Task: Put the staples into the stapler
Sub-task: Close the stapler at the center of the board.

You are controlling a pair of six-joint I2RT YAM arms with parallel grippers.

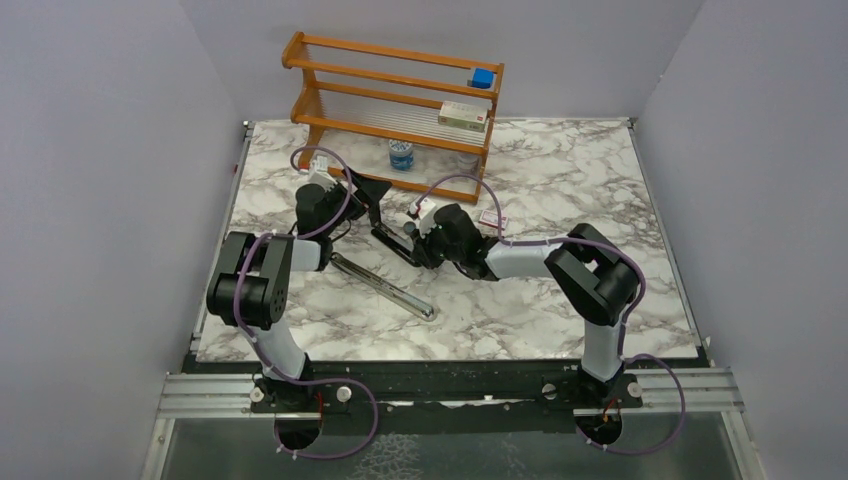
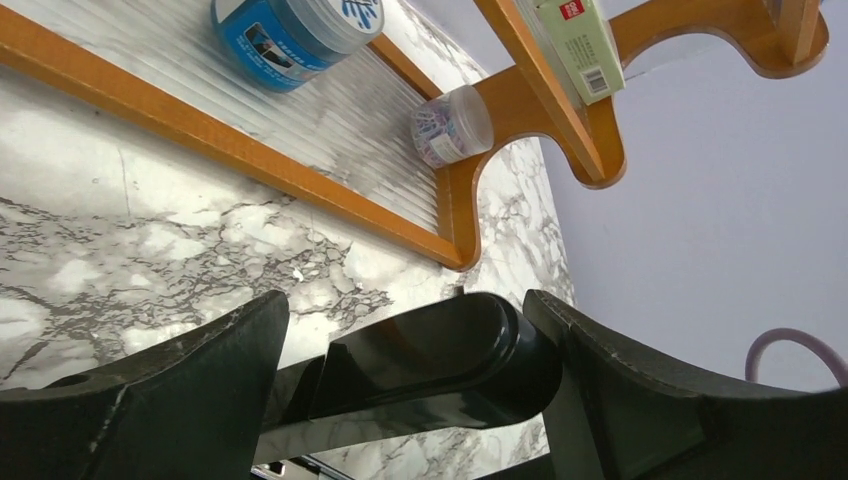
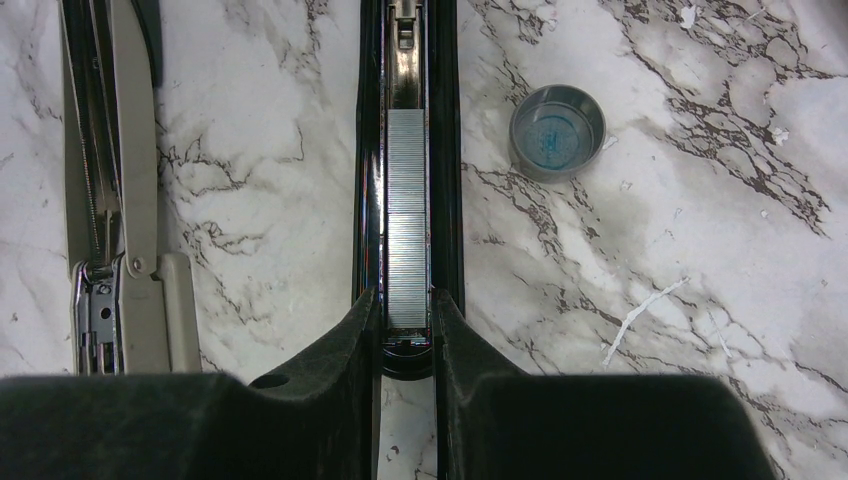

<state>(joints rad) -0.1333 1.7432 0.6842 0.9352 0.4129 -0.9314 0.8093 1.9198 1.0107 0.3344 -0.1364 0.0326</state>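
The stapler (image 1: 385, 287) lies swung open at mid-table, a separate silver-grey stapler (image 3: 110, 200) flat on the marble. My right gripper (image 1: 418, 240) is shut on the near end of its black channel (image 3: 447, 120), one finger on each side wall (image 3: 407, 310). A silvery strip of staples (image 3: 407, 215) lies inside that channel, its end just ahead of my fingertips. My left gripper (image 1: 352, 190) stands open around the rounded black tip of the raised stapler arm (image 2: 440, 350). The right finger (image 2: 600, 360) touches that tip, while the left finger (image 2: 200, 370) stands off it.
A wooden rack (image 1: 400, 100) stands at the back with a blue jar (image 2: 290, 30), a clear tub (image 2: 452, 125) and a green-white box (image 2: 580, 45). A small red-and-white box lies beside the right wrist. A round grey cap (image 3: 557, 130) sits right of the channel.
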